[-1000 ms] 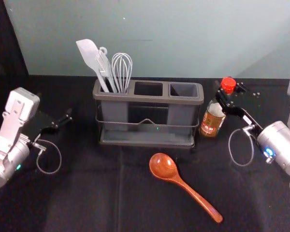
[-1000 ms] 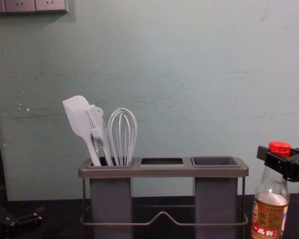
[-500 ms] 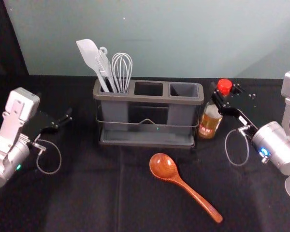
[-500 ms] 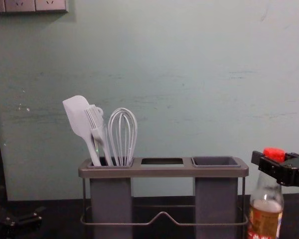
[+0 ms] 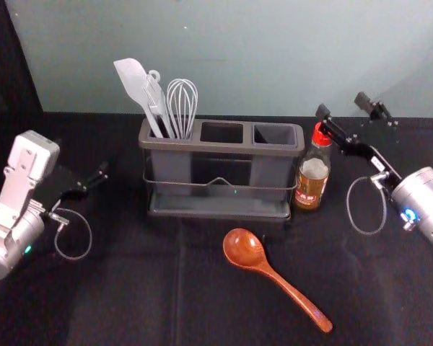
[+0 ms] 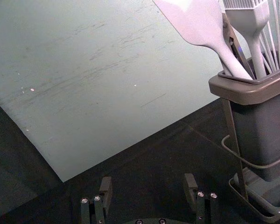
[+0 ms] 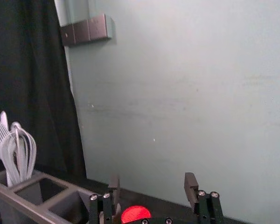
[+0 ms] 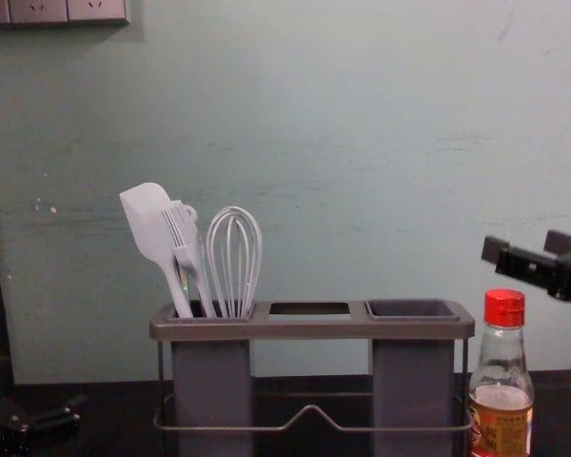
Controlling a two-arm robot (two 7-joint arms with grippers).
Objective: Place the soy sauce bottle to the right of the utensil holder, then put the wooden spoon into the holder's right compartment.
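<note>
Cloth (image 5: 130, 295) of black colour covers the table, and behind it stands a grey-green wall (image 5: 274, 58) with fine scratches. The wooden spoon (image 5: 281, 281) lies on this cloth, in front of the utensil holder (image 5: 220, 146). Just to the holder's right, the soy sauce bottle (image 5: 313, 176) is upright. Above it, the right gripper (image 5: 343, 106) is widely open and empty; the left gripper (image 5: 85, 173), parked at left, is also open, empty.

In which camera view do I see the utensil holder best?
The head view: the utensil holder appears whole, from rim to base. The chest view shows its front but cuts off the base; the left wrist view, one end; the right wrist view, part of its top.
</note>
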